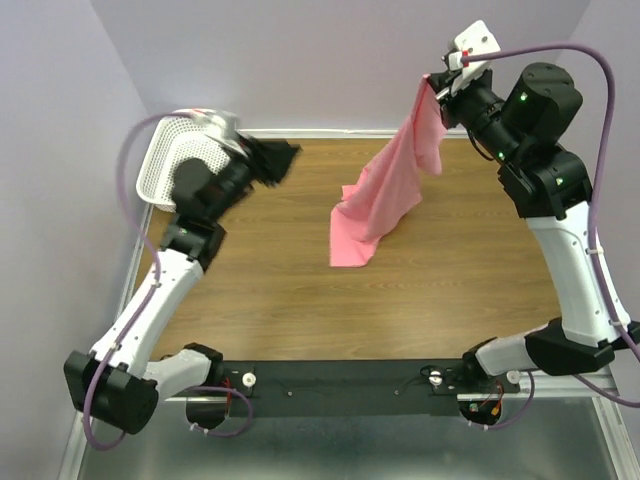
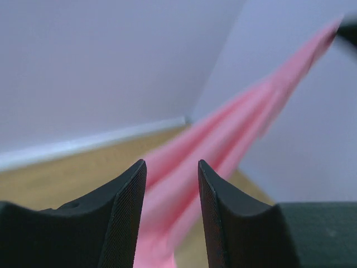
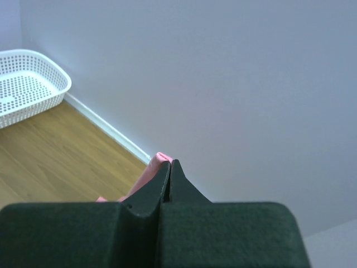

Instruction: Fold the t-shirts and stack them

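Top external view: the left tool (image 1: pixel 272 160), blurred and apart, hung beside the basket (image 1: pixel 165 170), partly hidden by the left arm (image 1: pixel 205 195), on the bench (image 1: pixel 300 310); the right tool (image 1: pixel 441 84) was clamped on the t-shirt (image 1: pixel 385 195).

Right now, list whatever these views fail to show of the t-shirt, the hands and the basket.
- Top view: the left hand is blurred, so its fingers cannot be read, and its arm covers part of the white mesh basket.
- Left wrist view: the pink t-shirt is an unfocused streak, with no neck or sleeves to make out.
- Right wrist view: the right hand hides nearly all the t-shirt, and the left edge cuts off the basket.
- All views: bunched cloth hides which part is pinched.
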Available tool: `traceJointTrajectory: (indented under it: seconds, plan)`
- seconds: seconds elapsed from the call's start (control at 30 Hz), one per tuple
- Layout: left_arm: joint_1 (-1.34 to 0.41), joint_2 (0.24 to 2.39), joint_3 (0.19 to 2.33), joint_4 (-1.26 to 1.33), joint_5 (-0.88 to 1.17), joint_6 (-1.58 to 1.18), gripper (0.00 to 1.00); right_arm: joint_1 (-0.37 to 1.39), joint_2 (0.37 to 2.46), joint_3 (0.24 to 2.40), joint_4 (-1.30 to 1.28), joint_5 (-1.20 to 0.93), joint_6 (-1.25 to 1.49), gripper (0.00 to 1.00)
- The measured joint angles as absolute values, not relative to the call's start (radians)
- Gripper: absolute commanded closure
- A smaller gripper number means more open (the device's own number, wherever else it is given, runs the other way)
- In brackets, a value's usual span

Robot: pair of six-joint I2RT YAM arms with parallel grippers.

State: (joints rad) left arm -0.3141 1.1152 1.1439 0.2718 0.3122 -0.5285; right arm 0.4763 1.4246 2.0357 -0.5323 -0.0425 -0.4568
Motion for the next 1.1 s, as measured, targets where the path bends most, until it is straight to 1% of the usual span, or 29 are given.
traceJointTrajectory:
  seconds: [0.1, 0.17, 0.2, 0.27, 0.33, 0.4, 0.53, 0.7, 0.83, 0.9, 0.93, 0.97, 1.03, 1.07, 1.1]
  plan:
    - [-0.502, 1.133, 0.936, 0.228, 0.303, -0.451, 0.47, 0.476, 1.396, 1.973, -0.533, -0.037, -0.458, 0.99]
    - [-0.668, 1.158, 0.820, 0.187, 0.258, -0.425, 0.45, 0.476, 1.396, 1.944, -0.534, -0.034, -0.455, 0.99]
    - [-0.727, 1.164, 0.791, 0.183, 0.245, -0.418, 0.44, 0.476, 1.396, 1.933, -0.534, -0.033, -0.453, 1.00]
    - [-0.856, 1.191, 0.741, 0.181, 0.187, -0.412, 0.37, 0.476, 1.402, 1.917, -0.543, -0.031, -0.442, 0.99]
    - [-0.938, 1.235, 0.734, 0.200, 0.105, -0.414, 0.36, 0.476, 1.410, 1.914, -0.548, -0.031, -0.433, 0.99]
    - [-0.981, 1.291, 0.754, 0.239, 0.019, -0.425, 0.35, 0.477, 1.415, 1.914, -0.548, -0.031, -0.418, 0.99]
    - [-1.037, 1.519, 0.891, 0.269, -0.155, -0.429, 0.32, 0.477, 1.416, 1.913, -0.548, -0.031, -0.397, 0.99]
    - [-1.042, 1.766, 1.097, 0.245, -0.274, -0.414, 0.30, 0.477, 1.415, 1.897, -0.548, -0.031, -0.389, 0.99]
    - [-1.029, 1.898, 1.257, 0.189, -0.373, -0.414, 0.33, 0.476, 1.409, 1.868, -0.548, -0.029, -0.389, 1.00]
    - [-1.019, 1.931, 1.302, 0.171, -0.397, -0.415, 0.38, 0.476, 1.406, 1.853, -0.548, -0.027, -0.389, 0.99]
    - [-1.011, 1.941, 1.319, 0.164, -0.398, -0.415, 0.44, 0.476, 1.404, 1.849, -0.548, -0.027, -0.389, 1.00]
    - [-1.000, 1.947, 1.330, 0.163, -0.397, -0.412, 0.60, 0.477, 1.402, 1.843, -0.548, -0.021, -0.389, 0.99]
    - [-0.983, 1.948, 1.333, 0.170, -0.392, -0.411, 0.67, 0.476, 1.400, 1.838, -0.548, -0.014, -0.389, 0.99]
    - [-0.974, 1.948, 1.334, 0.175, -0.386, -0.406, 0.80, 0.477, 1.399, 1.837, -0.548, -0.012, -0.389, 0.99]
    - [-0.966, 1.948, 1.335, 0.176, -0.379, -0.401, 0.97, 0.476, 1.399, 1.837, -0.548, -0.011, -0.389, 0.99]
